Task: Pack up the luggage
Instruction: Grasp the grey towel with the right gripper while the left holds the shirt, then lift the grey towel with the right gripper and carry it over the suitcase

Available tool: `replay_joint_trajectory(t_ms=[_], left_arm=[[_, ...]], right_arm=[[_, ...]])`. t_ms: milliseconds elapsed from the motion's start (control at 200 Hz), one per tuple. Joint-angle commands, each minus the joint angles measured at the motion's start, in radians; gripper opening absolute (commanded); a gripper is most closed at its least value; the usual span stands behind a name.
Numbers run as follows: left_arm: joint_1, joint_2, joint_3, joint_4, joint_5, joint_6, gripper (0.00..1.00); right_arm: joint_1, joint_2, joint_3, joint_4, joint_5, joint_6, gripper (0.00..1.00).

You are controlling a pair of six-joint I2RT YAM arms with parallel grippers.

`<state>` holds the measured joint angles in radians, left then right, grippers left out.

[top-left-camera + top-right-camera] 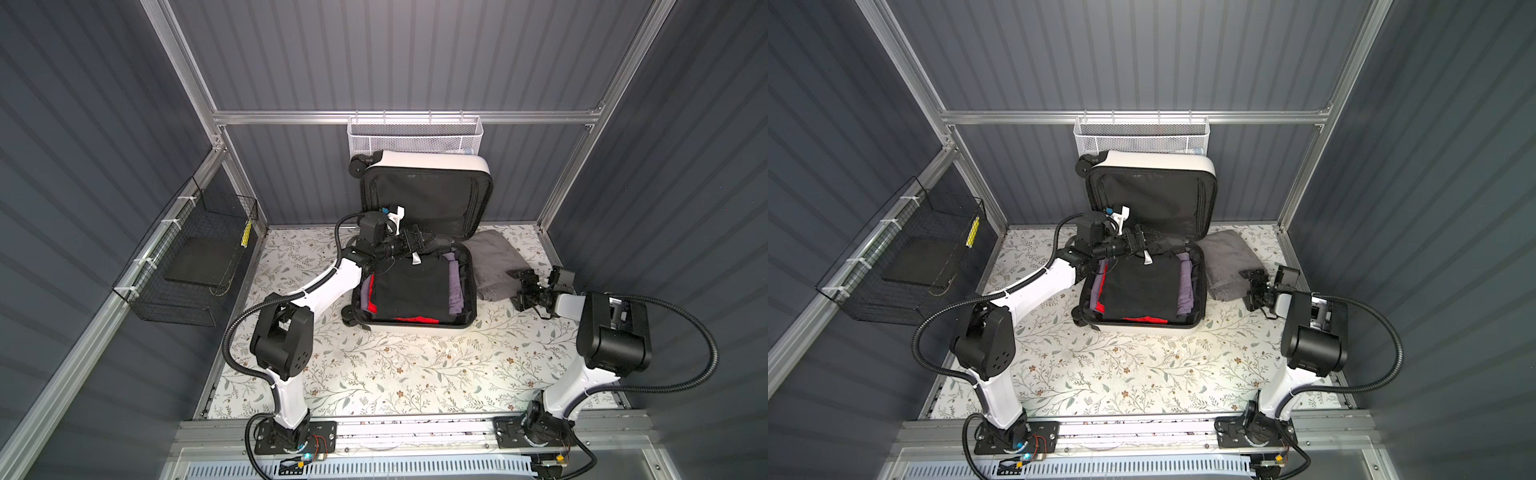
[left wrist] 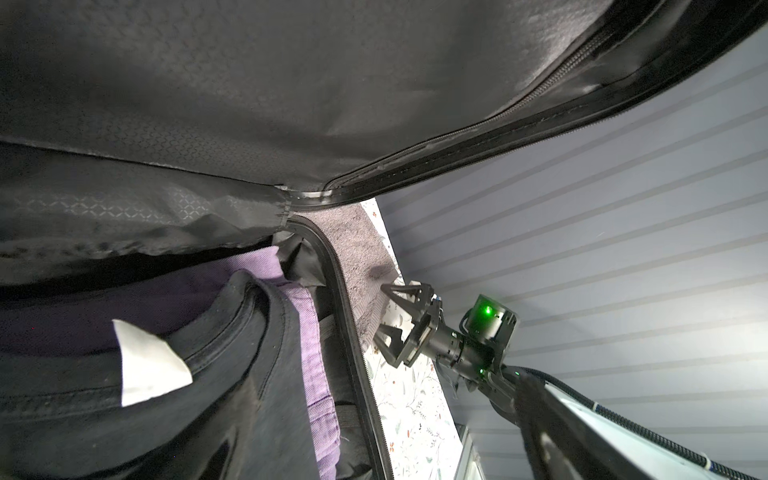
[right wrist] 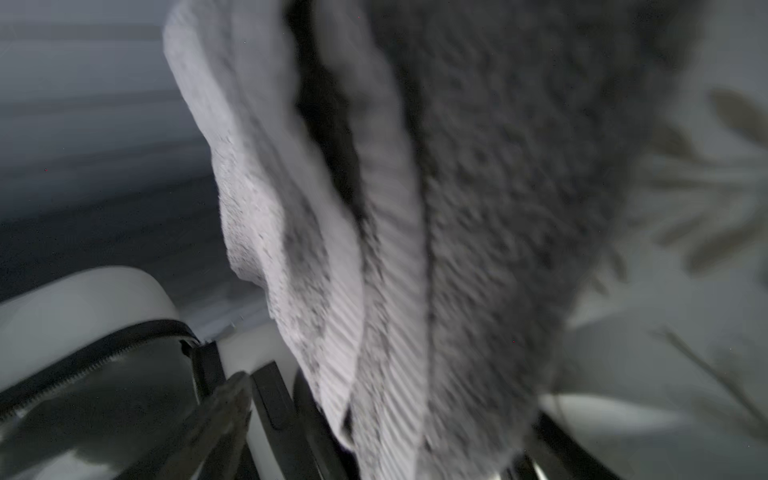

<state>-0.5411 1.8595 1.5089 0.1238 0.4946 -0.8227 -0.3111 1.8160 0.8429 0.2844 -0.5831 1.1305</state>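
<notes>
The luggage point(image 1: 415, 329) point(image 1: 1142, 330) lies open at the back middle of the table, its white lid point(image 1: 432, 160) standing up against the rear wall. A black garment point(image 1: 411, 291) with a white tag point(image 2: 145, 365) tops purple cloth point(image 2: 307, 324) and red cloth point(image 1: 415, 320) inside. A folded grey towel point(image 1: 494, 262) point(image 1: 1227, 266) point(image 3: 478, 208) lies on the table just right of the case. My right gripper point(image 1: 519, 289) point(image 2: 386, 320) point(image 3: 415, 415) is open, with the towel's near edge between its fingers. My left gripper point(image 1: 426, 239) point(image 1: 1148, 237) hangs open over the middle of the case's back edge.
A white mesh basket point(image 1: 415, 135) hangs on the back rail behind the lid. A black wire basket point(image 1: 187, 266) holding a dark flat slab hangs on the left wall. The floral table point(image 1: 395, 374) stretches in front of the case to the arm bases.
</notes>
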Motion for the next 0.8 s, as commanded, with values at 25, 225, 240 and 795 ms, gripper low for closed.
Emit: replay_joint_trajectory(t_ms=[25, 225, 240, 795], left_arm=[[-0.003, 0.017, 0.045, -0.029, -0.008, -0.003, 1.00], [-0.003, 0.015, 0.047, -0.039, -0.007, -0.003, 1.00], [-0.003, 0.013, 0.046, -0.041, -0.007, -0.004, 1.00], [0.016, -0.027, 0.083, -0.119, -0.022, 0.037, 1.00]], right_arm=[[0.018, 0.088, 0.045, -0.019, 0.064, 0.028, 0.73], [0.021, 0.119, 0.066, 0.018, 0.045, 0.023, 0.27], [0.020, 0.118, 0.067, 0.020, 0.042, 0.021, 0.23], [-0.019, -0.307, 0.135, -0.243, 0.062, -0.107, 0.00]])
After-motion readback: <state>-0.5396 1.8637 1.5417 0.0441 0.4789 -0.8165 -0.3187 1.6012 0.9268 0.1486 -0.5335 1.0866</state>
